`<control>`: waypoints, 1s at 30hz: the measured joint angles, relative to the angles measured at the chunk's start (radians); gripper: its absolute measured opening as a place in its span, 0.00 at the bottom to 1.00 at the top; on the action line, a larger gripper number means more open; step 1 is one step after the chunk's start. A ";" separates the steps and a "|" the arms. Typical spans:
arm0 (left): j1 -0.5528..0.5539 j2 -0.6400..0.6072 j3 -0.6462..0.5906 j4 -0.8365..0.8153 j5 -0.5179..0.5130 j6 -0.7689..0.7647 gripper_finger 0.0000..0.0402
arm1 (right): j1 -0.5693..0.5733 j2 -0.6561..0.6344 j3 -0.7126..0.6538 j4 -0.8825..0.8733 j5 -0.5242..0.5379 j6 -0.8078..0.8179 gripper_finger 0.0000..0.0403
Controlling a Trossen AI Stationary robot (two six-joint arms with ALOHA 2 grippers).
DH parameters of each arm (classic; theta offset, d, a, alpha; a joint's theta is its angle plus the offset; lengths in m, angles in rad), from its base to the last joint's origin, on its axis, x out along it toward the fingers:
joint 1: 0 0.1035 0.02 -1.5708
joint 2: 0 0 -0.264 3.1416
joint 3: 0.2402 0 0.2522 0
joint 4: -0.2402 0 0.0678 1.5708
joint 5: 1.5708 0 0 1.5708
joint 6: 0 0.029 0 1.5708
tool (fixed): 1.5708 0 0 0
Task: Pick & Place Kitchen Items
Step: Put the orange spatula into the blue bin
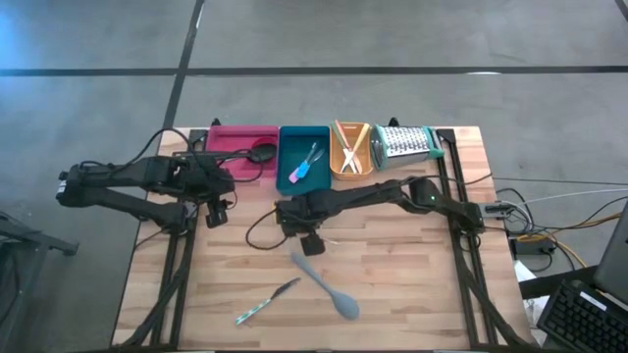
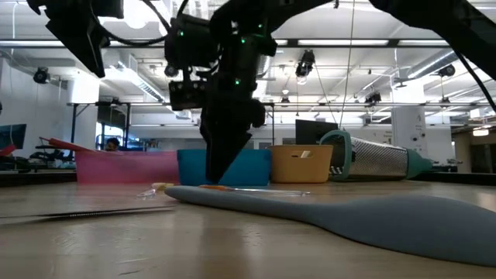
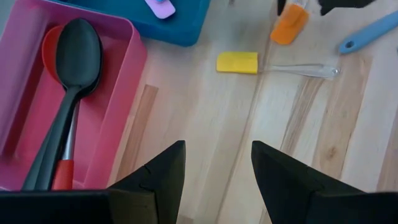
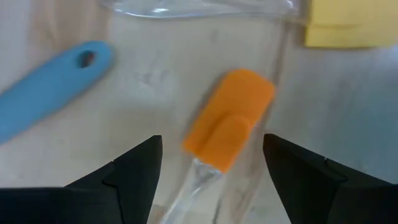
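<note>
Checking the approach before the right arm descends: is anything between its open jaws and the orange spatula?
Nothing visible. The right gripper hangs open right over the orange spatula; the yellow spatula and blue handle lie off to either side.

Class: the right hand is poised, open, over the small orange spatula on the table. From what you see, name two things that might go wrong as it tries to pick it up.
1. The orange spatula has its head lying near the yellow spatula; the open right hand may nudge or catch both.
2. The grey spoon lies close by, so the arm might knock it.
</note>
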 joint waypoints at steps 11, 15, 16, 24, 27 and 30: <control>0.000 0.000 0.000 0.000 0.000 0.000 0.47 | -0.030 0.032 -0.041 0.053 -0.021 0.071 0.57; 0.000 0.000 0.000 0.000 0.000 0.000 0.47 | -0.030 0.037 -0.042 0.051 -0.021 0.099 0.48; 0.000 0.000 0.000 0.000 0.000 0.000 0.47 | -0.030 0.037 -0.042 0.051 -0.020 0.106 0.44; 0.000 0.000 -0.001 0.000 0.000 0.000 0.47 | -0.030 0.020 -0.045 0.042 -0.020 0.136 0.08; 0.000 0.000 -0.001 0.000 0.000 0.000 0.47 | -0.028 0.001 -0.048 -0.008 -0.027 0.133 0.06; 0.000 0.000 -0.001 0.000 0.000 0.000 0.47 | -0.024 -0.032 -0.052 -0.059 -0.036 0.132 0.06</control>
